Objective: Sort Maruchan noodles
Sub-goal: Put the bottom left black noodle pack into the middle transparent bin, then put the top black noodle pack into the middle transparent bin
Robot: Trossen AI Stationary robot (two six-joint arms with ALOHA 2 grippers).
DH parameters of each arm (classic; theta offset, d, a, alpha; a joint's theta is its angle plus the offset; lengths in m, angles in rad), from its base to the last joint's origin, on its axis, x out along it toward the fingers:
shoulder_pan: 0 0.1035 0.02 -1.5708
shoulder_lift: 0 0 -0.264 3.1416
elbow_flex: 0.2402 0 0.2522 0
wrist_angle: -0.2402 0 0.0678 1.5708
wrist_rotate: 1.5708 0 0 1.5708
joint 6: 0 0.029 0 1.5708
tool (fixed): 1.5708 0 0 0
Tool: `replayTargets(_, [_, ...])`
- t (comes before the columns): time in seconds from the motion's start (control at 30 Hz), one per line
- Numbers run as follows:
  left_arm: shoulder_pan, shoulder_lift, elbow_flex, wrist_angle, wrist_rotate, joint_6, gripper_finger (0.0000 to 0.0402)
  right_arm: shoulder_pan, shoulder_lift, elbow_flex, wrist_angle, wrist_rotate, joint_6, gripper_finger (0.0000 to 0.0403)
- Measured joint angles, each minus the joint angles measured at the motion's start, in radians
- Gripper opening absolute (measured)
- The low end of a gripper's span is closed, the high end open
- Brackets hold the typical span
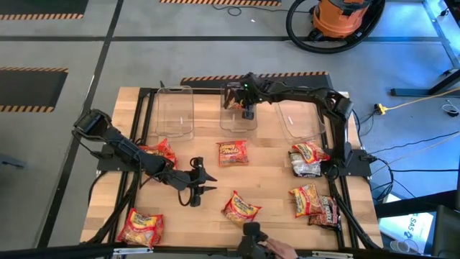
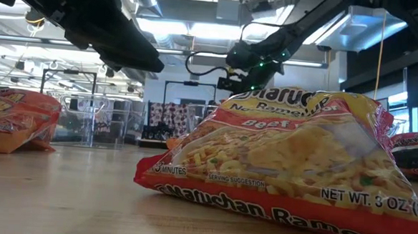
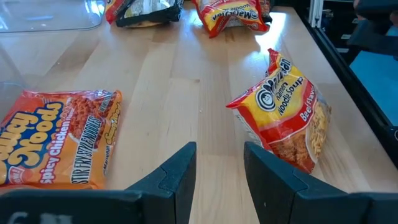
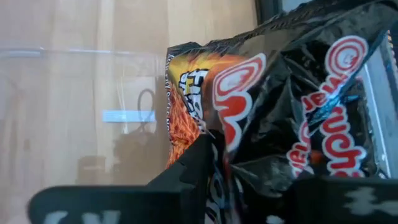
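Wooden counter [image 1: 215, 180] strewn with ramen packets. Nearest the low camera: a red and yellow packet [image 2: 285, 164], printed "Maruchan Ramen", "beef", "3 minutes", "serving suggestion", "NET WT. 3 OZ". Same packet [image 1: 241, 208] near the counter's front edge in the high view, and in the left wrist view [image 3: 286, 118], reading "Maruchan", "noodle soup", "Beef Flavor".

Beside it, mid-counter, an orange packet [image 1: 233, 152], marked in the left wrist view [image 3: 59, 137] "Saucy Noods", "spicy chicken", "STIR FRY STYLE NOODLES". Another orange-red packet [image 1: 140, 226] at the front left corner; one more [image 1: 159, 152] half hidden under the left arm. On the right side, a cluster: two packets [image 1: 307, 160] stacked by the arm base, then a yellow-red one [image 1: 305, 199] and a dark one [image 1: 328, 212] touching it.

Three clear bins along the far edge: left bin [image 1: 175, 111], middle bin [image 1: 237, 119], right bin [image 1: 298, 119].

Left gripper [image 1: 195, 185] well above bare wood between the packets, jaws partly apart, holding nothing.

Right gripper [image 1: 246, 108] above the middle bin, jaws pinching the crumpled edge of a dark maroon-black packet [image 4: 298, 118], "Maruchan" in white and red lettering, orange noodle picture on its face, hanging over the bin's clear wall.

Beyond the counter: an orange shop vacuum [image 1: 338, 18] with a black hose on the floor, striped hazard tape, cables.
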Motion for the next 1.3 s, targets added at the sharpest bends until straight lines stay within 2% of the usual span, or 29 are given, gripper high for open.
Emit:
replayTargets(0.27, [0.0,0.0,0.0,0.001,-0.035,-0.028,0.0128,0.005,0.008,0.0,0.014,0.004,0.008,0.0184])
replayTargets(0.37, [0.0,0.0,0.0,0.001,-0.035,-0.033,0.0128,0.021,-0.017,0.0,-0.004,0.039,0.011,0.0211])
replayTargets(0.47, [0.001,0.0,0.0,0.002,-0.035,-0.027,0.0128,0.055,-0.072,0.032,-0.111,0.102,0.011,0.0226])
replayTargets(0.7, [0.003,0.0,0.0,0.003,-0.035,-0.026,0.0128,0.194,-0.288,0.139,-0.518,0.115,0.214,0.0224])
replayTargets(0.9, [-0.002,0.0,0.0,0.009,-0.044,-0.039,0.0128,0.363,-0.475,0.14,-0.758,-0.016,0.485,0.0212])
replayTargets(1.13, [-0.013,0.0,0.0,0.018,-0.046,-0.059,0.0128,0.593,-0.624,0.027,-0.817,-0.037,0.764,0.0196])
replayTargets(1.3, [-0.014,0.0,0.0,0.03,-0.046,-0.079,0.0128,0.733,-0.688,-0.141,-0.816,0.032,0.984,0.0194])
